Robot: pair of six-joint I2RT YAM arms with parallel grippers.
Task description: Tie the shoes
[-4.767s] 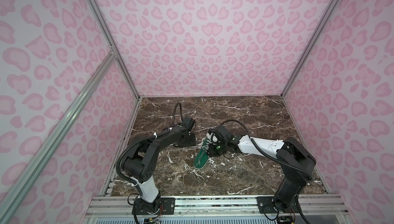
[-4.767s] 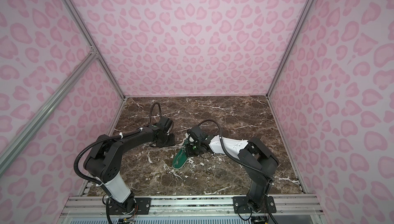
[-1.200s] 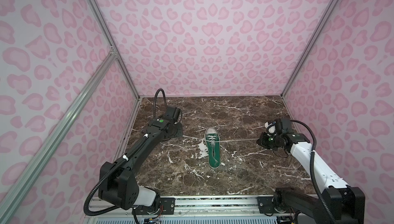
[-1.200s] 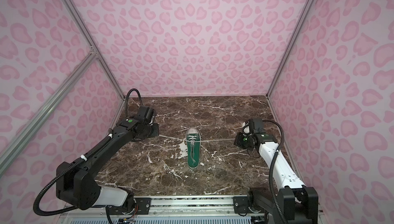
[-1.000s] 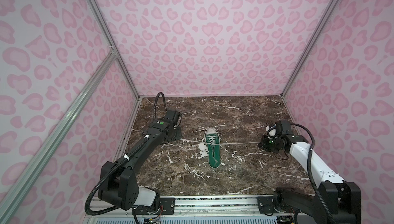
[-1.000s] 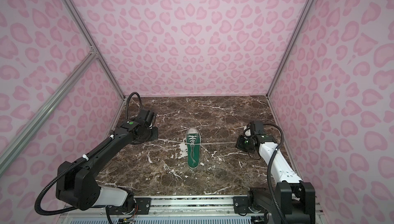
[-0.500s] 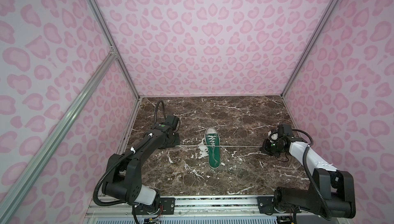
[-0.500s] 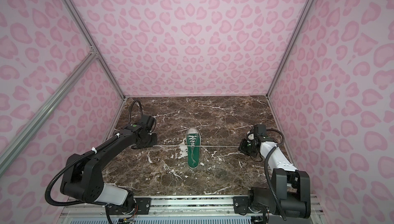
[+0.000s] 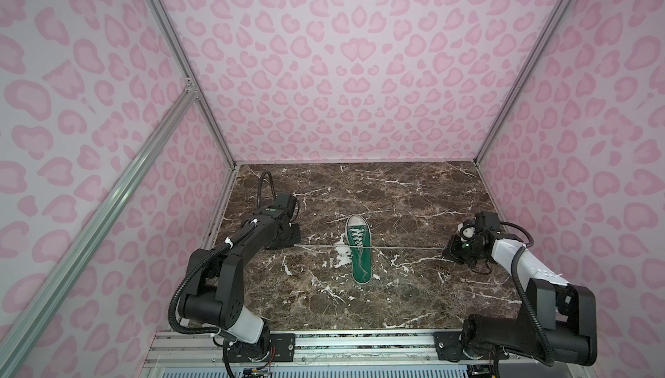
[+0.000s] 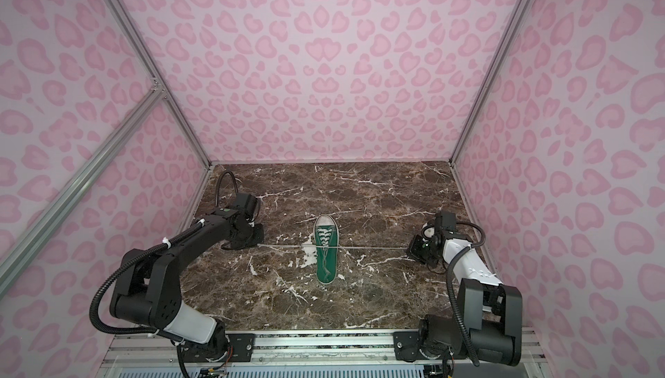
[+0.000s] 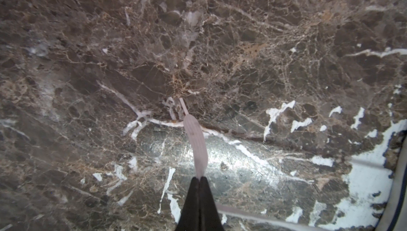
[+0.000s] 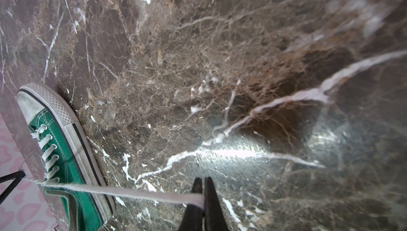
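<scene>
A: Where does the green canvas low-top sneaker with the white rubber toe cap [image 9: 358, 246] sit?

B: Mid-floor on the brown veined marble tabletop [image 9: 396, 196], toe toward the back wall, well clear of the pink leopard-print side walls [image 9: 108, 106] and of the aluminium front rail [image 9: 360, 343]. Open marble lies all round it.

A: And the laces?

B: The long white flat laces [image 9: 406, 248] run out taut, one to each side, in a near-straight line across both top views. The left gripper [image 9: 294, 241] is pinched tight on the left lace end, near the left wall; the right gripper [image 9: 449, 250] is clamped on the right lace end, near the right wall.

A: What do the wrist cameras add?

B: The left wrist view shows black fingers pressed together on the lace, its tipped end [image 11: 183, 104] sticking out past them over the marble, with only the edge of the shoe's sole in frame at the lower right. The right wrist view shows the lace [image 12: 136, 193] running from the closed fingers [image 12: 211, 197] back to the sneaker's upper eyelets [image 12: 51, 164], detail too small to read from above.
</scene>
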